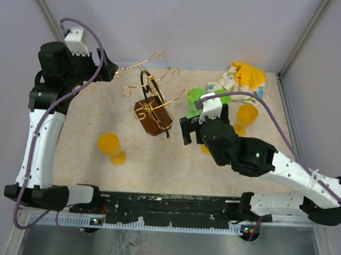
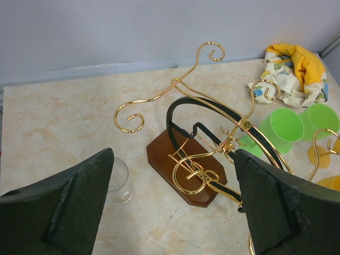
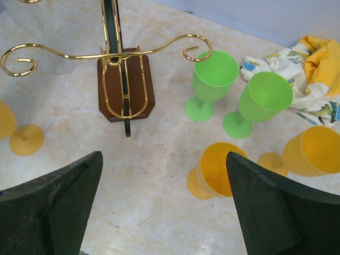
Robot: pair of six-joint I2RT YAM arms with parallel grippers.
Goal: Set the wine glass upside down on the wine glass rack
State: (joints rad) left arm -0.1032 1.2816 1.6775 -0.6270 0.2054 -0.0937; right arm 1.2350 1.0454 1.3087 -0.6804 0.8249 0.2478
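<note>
The wine glass rack (image 1: 154,116) is a gold wire stand with curled arms on a dark brown wooden base, mid-table; it also shows in the left wrist view (image 2: 183,172) and the right wrist view (image 3: 125,87). A clear wine glass (image 2: 120,183) stands upright on the table left of the base, beside my left finger. My left gripper (image 1: 109,69) (image 2: 173,153) is open and empty, hovering high behind and left of the rack. My right gripper (image 1: 188,130) (image 3: 163,155) is open and empty, right of the rack, above a yellow goblet (image 3: 220,167).
Two green goblets (image 3: 215,74) (image 3: 264,95) stand right of the rack. Yellow goblets stand at the right (image 1: 246,114) and at the front left (image 1: 109,144). A crumpled yellow and white cloth (image 1: 242,77) lies in the back right corner. Walls enclose the table.
</note>
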